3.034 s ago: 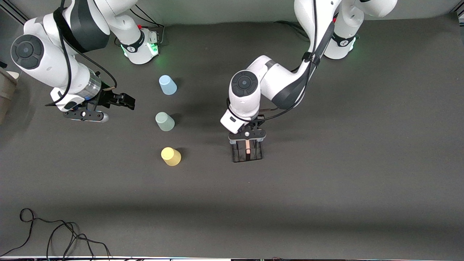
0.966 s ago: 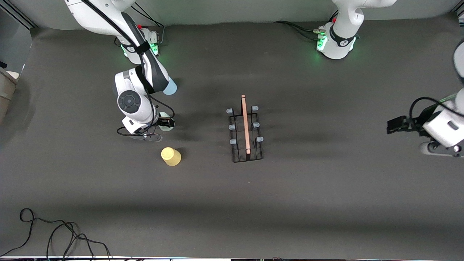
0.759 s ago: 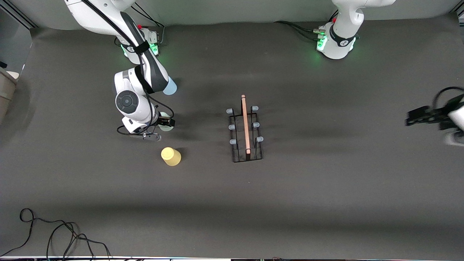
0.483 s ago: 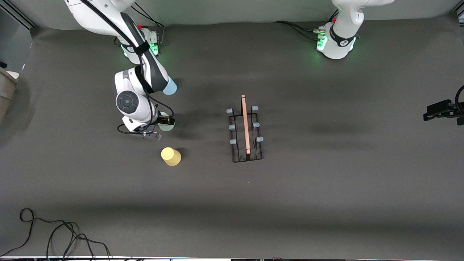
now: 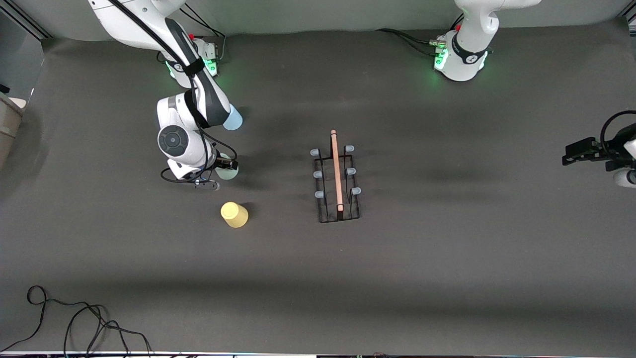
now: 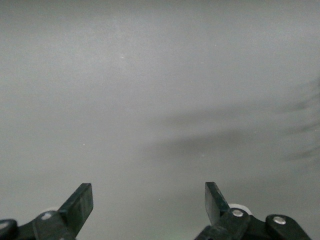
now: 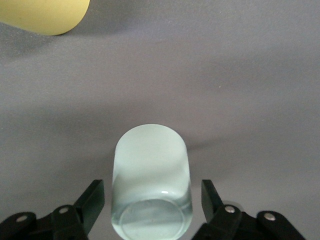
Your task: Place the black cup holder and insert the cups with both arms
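The black cup holder (image 5: 338, 211) stands mid-table, its wooden handle (image 5: 336, 169) along the top and nothing on its pegs. My right gripper (image 5: 224, 165) is down around the grey-green cup (image 5: 230, 172). In the right wrist view the cup (image 7: 150, 160) sits between the fingers (image 7: 94, 200) of that gripper (image 7: 152, 197), with a thin gap on each side, so it is open. The yellow cup (image 5: 234, 214) (image 7: 45, 15) stands nearer the front camera. My right arm partly hides the blue cup (image 5: 233, 120). My left gripper (image 5: 576, 151) (image 6: 147, 192) hangs open and empty over bare table at the left arm's end.
A loop of black cable (image 5: 74, 323) lies along the table edge nearest the front camera, at the right arm's end. A pale box (image 5: 7, 124) sits off the table at that same end. Dark mat (image 5: 447, 258) surrounds the holder.
My left gripper let go of the holder's handle and swung away to its end of the table. My right arm came down over the grey-green cup, and its fingers have narrowed toward it.
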Controlling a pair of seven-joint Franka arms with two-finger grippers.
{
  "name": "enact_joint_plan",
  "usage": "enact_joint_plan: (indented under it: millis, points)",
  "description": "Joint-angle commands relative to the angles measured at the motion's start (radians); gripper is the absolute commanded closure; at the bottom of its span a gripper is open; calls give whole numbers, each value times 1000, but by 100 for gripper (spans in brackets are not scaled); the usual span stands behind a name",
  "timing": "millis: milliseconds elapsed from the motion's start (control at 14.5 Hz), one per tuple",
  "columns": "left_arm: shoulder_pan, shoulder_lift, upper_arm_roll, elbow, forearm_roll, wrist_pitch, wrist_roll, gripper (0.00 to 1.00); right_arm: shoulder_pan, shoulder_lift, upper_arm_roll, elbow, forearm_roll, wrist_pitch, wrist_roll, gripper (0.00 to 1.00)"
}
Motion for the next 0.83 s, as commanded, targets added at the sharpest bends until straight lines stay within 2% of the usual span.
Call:
enact_joint_plan:
  millis: [0, 138, 414, 483, 552, 621, 690, 759]
  points:
    - [-16, -4, 0, 23, 1, 9, -29, 0, 4, -19, -2, -18, 34, 15, 3, 12]
    - [-31, 36, -7, 95, 2, -41, -67, 0, 4, -18, -2, -20, 34, 15, 2, 12]
    - [-39, 48, -9, 139, 7, -63, -93, 0, 5, -13, -2, -20, 34, 16, 2, 12]
    - [-41, 47, -9, 138, 9, -63, -87, 0, 7, -11, -2, -20, 34, 15, 2, 14]
    - [-45, 47, -9, 138, 9, -61, -79, 0, 7, -10, -2, -20, 34, 16, 2, 30]
    - [-48, 47, -10, 138, 13, -61, -76, 0, 8, -10, -2, -20, 34, 16, 2, 52]
    - [-62, 47, -12, 136, 38, -64, -72, 0, 8, -10, -2, -18, 34, 15, 2, 68]
    - [-79, 47, -13, 123, 73, -71, -63, 0, 8, -10, -2, -18, 34, 16, 2, 75]
